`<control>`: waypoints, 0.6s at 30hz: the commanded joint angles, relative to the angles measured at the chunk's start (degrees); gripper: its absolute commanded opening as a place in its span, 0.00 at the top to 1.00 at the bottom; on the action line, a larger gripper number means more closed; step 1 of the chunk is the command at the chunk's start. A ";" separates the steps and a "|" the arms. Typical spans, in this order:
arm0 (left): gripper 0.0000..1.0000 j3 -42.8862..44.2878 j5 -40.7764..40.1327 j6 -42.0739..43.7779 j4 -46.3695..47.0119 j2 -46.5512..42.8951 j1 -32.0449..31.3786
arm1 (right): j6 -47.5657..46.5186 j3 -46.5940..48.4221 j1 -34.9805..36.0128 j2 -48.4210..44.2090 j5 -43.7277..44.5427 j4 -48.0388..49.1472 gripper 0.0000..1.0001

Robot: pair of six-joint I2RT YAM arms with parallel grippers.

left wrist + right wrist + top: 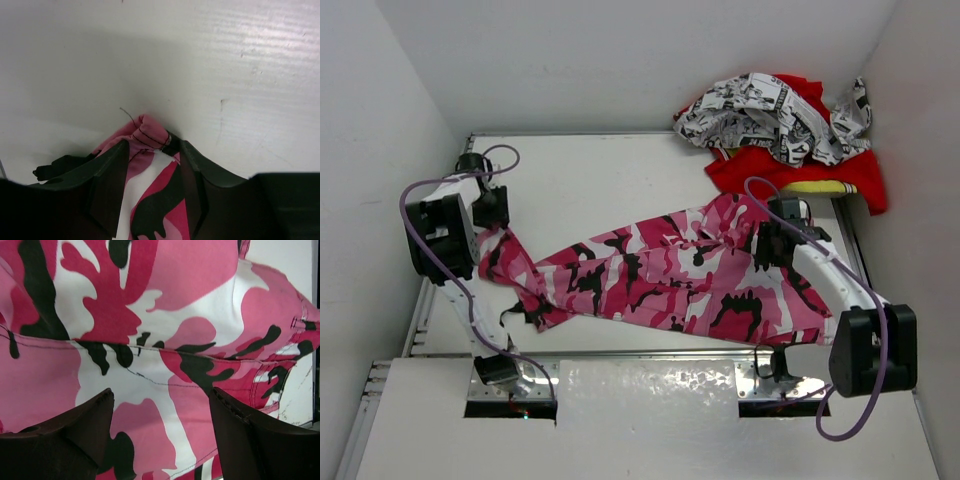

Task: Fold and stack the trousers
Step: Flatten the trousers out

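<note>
**Left pincer has a leg end, right pincer spread over the waist**

From the overhead camera I see the trousers (pixel 660 275) lying stretched in a slant across the white table (pixel 600 170). The leg ends sit at the left and the wider waist part at the right, near the front edge. The cloth is mostly flat, with wrinkles and a small twisted fold close to the left end.

My left gripper (pixel 492 232) sits at the far left tip of the trousers. On its wrist camera the two dark fingers (pixel 112 170) are clenched on the cloth. A little bunch of stitched hem pokes out past the fingertips, with a loose thread sticking up from it. The table surface lies just beyond.

My right gripper (pixel 772 240) is over the upper right part of the trousers, by the waist. Its wrist camera is filled with the camouflage print and a seam running across it. The fingers (pixel 75 425) stand wide apart and grip nothing. I cannot tell whether their tips touch the cloth.

In the back right corner there is a heap right beside the trousers. A black-and-white printed cloth (pixel 770 115) lies on top of a red cloth (pixel 790 172), and a strip of something yellow (pixel 817 187) shows at the edge.
</note>
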 commanded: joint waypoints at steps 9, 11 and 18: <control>0.71 -3.53 -4.21 -1.77 6.28 3.13 -1.93 | 0.89 -0.42 0.21 -1.19 -1.82 0.15 0.27; 0.78 -4.76 -3.68 -1.24 6.81 2.61 -1.84 | 0.19 -1.90 0.30 -0.31 -4.36 1.55 0.26; 1.00 -4.76 2.90 0.52 6.64 -1.24 -0.70 | 7.03 -4.90 0.21 9.62 -5.25 0.85 0.27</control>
